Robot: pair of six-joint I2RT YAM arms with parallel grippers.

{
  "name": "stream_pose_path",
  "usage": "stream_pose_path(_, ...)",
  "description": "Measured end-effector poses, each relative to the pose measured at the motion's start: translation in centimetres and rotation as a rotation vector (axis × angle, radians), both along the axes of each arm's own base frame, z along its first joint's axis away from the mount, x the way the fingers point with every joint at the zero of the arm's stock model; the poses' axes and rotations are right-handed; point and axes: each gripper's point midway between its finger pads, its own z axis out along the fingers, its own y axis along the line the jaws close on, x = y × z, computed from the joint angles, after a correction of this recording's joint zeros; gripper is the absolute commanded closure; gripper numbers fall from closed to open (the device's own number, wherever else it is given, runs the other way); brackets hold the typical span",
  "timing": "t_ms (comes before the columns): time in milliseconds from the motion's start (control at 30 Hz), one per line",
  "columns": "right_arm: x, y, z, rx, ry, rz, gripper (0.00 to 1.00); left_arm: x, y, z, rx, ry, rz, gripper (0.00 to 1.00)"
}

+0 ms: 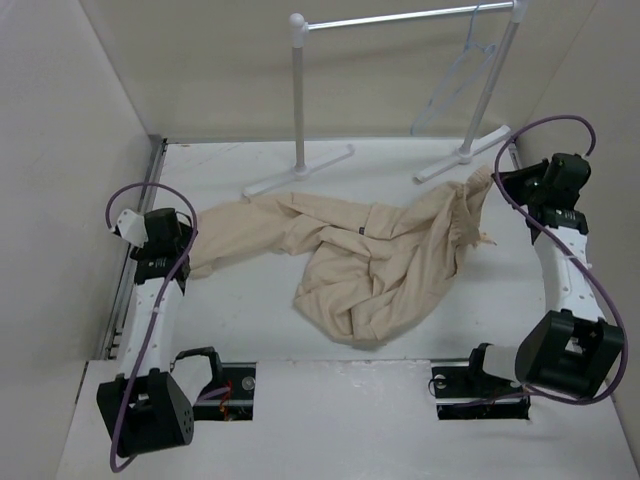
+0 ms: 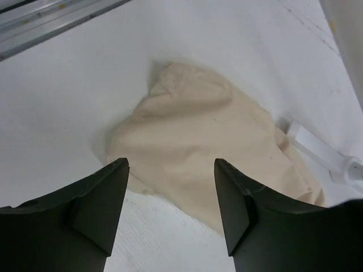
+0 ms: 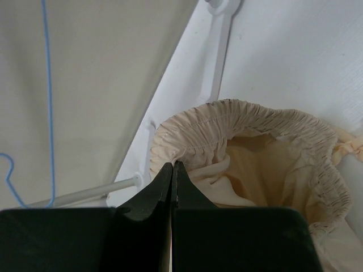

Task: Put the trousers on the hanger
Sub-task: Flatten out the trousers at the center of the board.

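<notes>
Well, from up top, the trousers [image 1: 370,260] lie all crumpled across the middle of the bench [image 1: 250,330]. My right hand [image 1: 503,180] pinches their top edge and holds it up off the bench, over on the right side. I think I hold that end high so it is close to the hanger [image 1: 462,75]. The hanger hangs from the bar of the rack [image 1: 298,90] at the back, up above that hand. My left hand [image 1: 170,245] is over the end of one leg, far on the left.

Next, my left wrist view. My two fingers [image 2: 96,204] stand wide apart with nothing between them. The leg end [image 2: 193,130] lies flat on the bench just past them. So this hand is open and holds nothing. I guess the leg lies out there so the trousers are spread long.

Last, my right wrist view. This hand is squeezed tight on the stretchy waistband [image 3: 249,113], which gapes open like the mouth of a bag. A thin blue line on the left could be the hanger, but I cannot be sure.
</notes>
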Motion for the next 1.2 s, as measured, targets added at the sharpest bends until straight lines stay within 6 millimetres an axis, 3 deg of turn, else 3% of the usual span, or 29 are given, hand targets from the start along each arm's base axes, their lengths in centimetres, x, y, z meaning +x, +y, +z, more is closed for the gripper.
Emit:
stream_pose_path(67,-0.4,0.1,1.0,-0.011,-0.025,0.003,0.97,0.0,0.3,-1.0,-0.025,0.043,0.015,0.39)
stream_pose_path(300,-1.7,0.6,3.1,-0.045,-0.084,0.016,0.96,-0.7,-0.5,-7.6,-0.248,0.203,0.081,0.4)
stream_pose_path(333,-1.8,0.7,3.1,-0.048,-0.086,0.02,0.96,-0.7,-0.7,-8.4,-0.273,0.221,0.089,0.44)
stream_pose_path(533,-2.2,0.9,1.6,-0.053,-0.059,0.035,0.96,1.0,-1.6,-11.3,-0.372,0.241,0.099,0.89)
stream_pose_path(633,-2.4,1.0,1.0,-0.048,-0.045,0.036,0.96,1.5,-1.8,-11.8,-0.395,0.243,0.1,1.0)
stream_pose_path(700,-2.4,1.0,1.1,-0.047,-0.046,0.04,0.96,2.1,-1.8,-11.4,-0.41,0.233,0.098,1.0)
stream_pose_path(767,-2.6,1.1,1.4,-0.048,-0.053,0.04,0.96,3.2,-1.5,-9.8,-0.414,0.201,0.098,1.0)
stream_pose_path(833,-2.9,1.0,1.8,-0.05,-0.063,0.037,0.96,5.2,-1.1,-6.1,-0.398,0.128,0.086,1.0)
stream_pose_path(900,-3.2,1.1,2.5,-0.052,-0.081,0.037,0.96,7.8,-1.0,-0.4,-0.366,0.011,0.051,1.0)
stream_pose_path(1000,-3.8,1.4,3.9,-0.051,-0.118,0.044,0.96,10.6,-1.7,10.7,-0.304,-0.228,-0.029,1.0)
stream_pose_path(1067,-4.2,1.3,5.0,-0.048,-0.145,0.038,0.96,10.3,-2.0,17.2,-0.261,-0.369,-0.064,1.0)
stream_pose_path(1100,-4.3,1.2,5.4,-0.046,-0.155,0.034,0.96,9.7,-1.8,19.4,-0.236,-0.421,-0.063,0.99)
stream_pose_path(1167,-4.4,0.5,6.0,-0.039,-0.168,0.015,0.96,8.2,-0.9,21.3,-0.2,-0.477,-0.036,0.99)
stream_pose_path(1200,-4.4,0.2,5.9,-0.032,-0.164,0.003,0.96,7.7,-0.3,21.0,-0.19,-0.479,-0.014,0.99)
